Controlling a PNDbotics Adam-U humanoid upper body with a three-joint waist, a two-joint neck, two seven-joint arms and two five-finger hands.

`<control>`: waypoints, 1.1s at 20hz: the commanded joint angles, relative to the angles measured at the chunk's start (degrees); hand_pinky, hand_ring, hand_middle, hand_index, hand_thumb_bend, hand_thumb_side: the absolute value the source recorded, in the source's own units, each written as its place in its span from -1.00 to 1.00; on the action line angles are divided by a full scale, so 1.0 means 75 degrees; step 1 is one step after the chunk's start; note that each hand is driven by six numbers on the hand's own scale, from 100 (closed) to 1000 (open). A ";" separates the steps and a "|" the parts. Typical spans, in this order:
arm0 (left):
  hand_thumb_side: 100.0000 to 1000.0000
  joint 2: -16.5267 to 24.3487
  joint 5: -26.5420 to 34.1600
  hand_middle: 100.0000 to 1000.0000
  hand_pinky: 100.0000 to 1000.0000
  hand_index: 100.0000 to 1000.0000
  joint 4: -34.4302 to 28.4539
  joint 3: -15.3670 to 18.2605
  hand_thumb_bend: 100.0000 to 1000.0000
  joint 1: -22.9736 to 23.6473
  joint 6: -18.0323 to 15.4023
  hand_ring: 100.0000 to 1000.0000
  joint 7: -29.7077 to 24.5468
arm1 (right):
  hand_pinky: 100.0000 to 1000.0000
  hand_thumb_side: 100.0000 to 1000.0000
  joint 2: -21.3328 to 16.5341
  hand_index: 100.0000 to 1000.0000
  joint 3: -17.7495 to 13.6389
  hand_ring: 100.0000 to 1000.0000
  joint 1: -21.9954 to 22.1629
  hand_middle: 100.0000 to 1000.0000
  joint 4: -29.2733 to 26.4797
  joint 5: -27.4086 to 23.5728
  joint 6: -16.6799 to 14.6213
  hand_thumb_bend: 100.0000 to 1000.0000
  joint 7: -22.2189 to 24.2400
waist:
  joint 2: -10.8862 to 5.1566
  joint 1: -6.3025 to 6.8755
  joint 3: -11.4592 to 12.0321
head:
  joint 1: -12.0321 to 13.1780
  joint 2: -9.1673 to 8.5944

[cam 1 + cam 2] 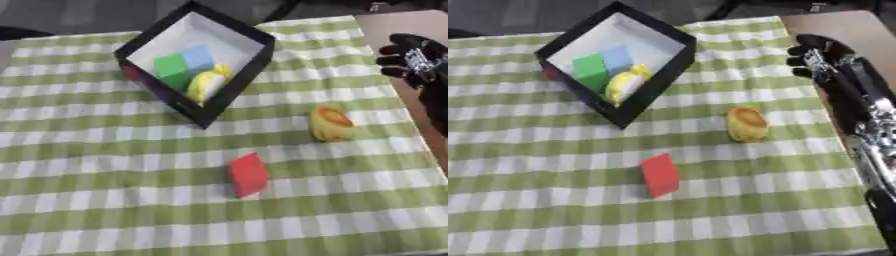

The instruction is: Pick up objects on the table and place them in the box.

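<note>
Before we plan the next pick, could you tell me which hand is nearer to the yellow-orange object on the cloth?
The right hand, which hangs above the table's far right edge, beyond the yellow-orange object. The left hand shows in neither view.

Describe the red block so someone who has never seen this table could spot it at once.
Start at the black box on the green-checked cloth, then look toward the near edge. The red block lies alone on the cloth, below and left of the round yellow-orange object. It is the only red, square-edged thing outside the box.
</note>
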 commanded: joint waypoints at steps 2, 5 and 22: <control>0.22 -0.0651 0.0152 0.53 0.68 0.70 -0.0430 0.0482 -0.61 0.0770 -0.0081 0.54 0.0938 | 0.62 0.16 -0.0404 0.61 -0.0021 0.51 0.0005 0.38 -0.0233 0.0087 -0.0014 -1.00 0.0043 | -0.0245 -0.0152 0.0043 | -0.0037 0.0015; 0.26 -0.1131 0.0126 0.52 0.68 0.68 -0.0470 0.0616 -0.60 0.1410 -0.0086 0.53 0.1343 | 0.62 0.14 -0.0640 0.61 0.0036 0.51 0.0094 0.38 -0.0304 0.0180 -0.0015 -1.00 0.0101 | -0.0247 -0.0186 0.0080 | 0.0008 0.0042; 0.35 -0.2040 0.0212 0.52 0.68 0.68 -0.0257 0.0762 -0.57 0.2398 -0.0660 0.54 0.1736 | 0.64 -0.13 -0.3147 0.63 0.1008 0.56 0.0393 0.43 -0.1238 0.1572 0.0344 -1.00 0.1602 | -0.0165 -0.0265 0.0189 | 0.0317 0.0242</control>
